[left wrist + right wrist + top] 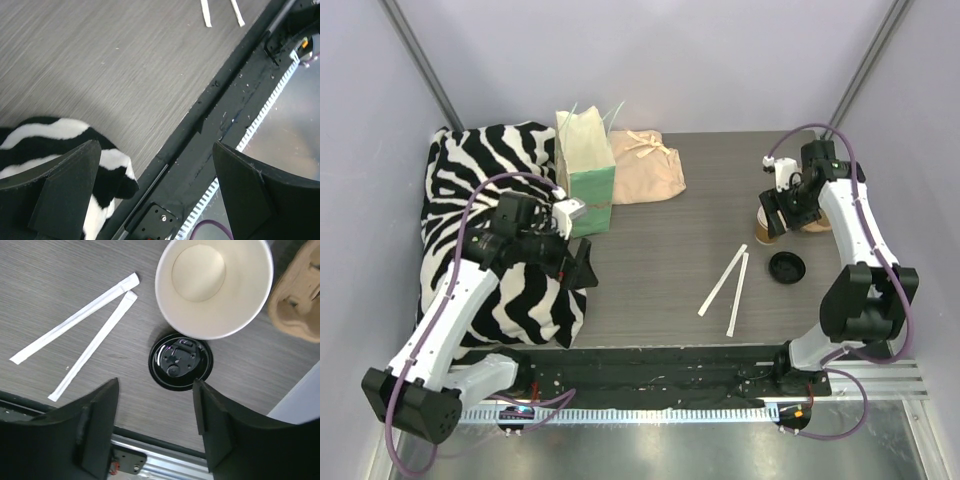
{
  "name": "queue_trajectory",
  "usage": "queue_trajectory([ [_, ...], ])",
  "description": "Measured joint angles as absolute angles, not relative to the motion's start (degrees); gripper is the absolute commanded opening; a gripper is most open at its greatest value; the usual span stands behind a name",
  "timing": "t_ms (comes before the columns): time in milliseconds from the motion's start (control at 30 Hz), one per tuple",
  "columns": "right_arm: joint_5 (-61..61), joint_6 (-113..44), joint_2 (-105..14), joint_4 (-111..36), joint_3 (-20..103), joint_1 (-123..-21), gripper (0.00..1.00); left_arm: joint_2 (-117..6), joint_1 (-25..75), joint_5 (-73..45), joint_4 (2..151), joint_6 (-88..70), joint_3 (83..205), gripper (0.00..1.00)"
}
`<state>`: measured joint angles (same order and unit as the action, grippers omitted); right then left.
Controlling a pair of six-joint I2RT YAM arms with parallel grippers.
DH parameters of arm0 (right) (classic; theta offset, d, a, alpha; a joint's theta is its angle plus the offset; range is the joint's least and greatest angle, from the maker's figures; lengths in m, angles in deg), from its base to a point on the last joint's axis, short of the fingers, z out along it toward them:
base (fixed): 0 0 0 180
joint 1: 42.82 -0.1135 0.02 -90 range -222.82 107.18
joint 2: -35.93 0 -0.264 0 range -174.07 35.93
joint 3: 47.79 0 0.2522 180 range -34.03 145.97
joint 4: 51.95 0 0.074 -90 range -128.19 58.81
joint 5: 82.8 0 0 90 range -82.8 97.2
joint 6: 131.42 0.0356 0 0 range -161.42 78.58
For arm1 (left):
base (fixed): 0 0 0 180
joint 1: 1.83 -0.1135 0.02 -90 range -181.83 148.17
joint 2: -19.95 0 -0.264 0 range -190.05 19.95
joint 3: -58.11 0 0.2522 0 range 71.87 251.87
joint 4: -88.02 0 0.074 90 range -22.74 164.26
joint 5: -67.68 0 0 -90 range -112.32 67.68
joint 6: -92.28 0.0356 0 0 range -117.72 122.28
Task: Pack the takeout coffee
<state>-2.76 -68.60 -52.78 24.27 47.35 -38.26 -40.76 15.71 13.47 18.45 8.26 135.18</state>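
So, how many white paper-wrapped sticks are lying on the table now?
2. Both lie on the table, nearly parallel, left of the loose black lid: the left stick and the right stick. More could be hidden inside the green bag.

Just beyond the black lid (787, 267) on the table (660, 240), my right gripper (786, 215) hangs over a brown paper cup (766, 234), with a tan cup carrier (817, 226) beside the cup. Just left of the lid lie two white wrapped straws (725, 285), slanted side by side. Well left of the lid my left gripper (582, 268) hovers at the edge of a zebra-striped cushion (470, 190), and far up-left of the lid stand a pale green paper bag (588, 170) and a tan cloth pouch (648, 165).
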Motion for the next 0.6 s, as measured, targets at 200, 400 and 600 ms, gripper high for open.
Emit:
queue_trajectory([
  [200,-1.27,-71.68,-58.55,24.49,53.36,-39.81,0.59,-44.00,22.77,13.28,21.71,8.06,134.70,1.00],
  [400,-0.48,-73.01,-63.38,24.71,56.84,-41.69,0.56,-44.81,25.54,13.32,24.35,7.21,133.43,1.00],
  [600,-0.31,-73.23,-66.51,25.14,57.32,-42.46,0.48,-47.95,26.31,13.32,26.19,6.95,133.43,1.00],
])
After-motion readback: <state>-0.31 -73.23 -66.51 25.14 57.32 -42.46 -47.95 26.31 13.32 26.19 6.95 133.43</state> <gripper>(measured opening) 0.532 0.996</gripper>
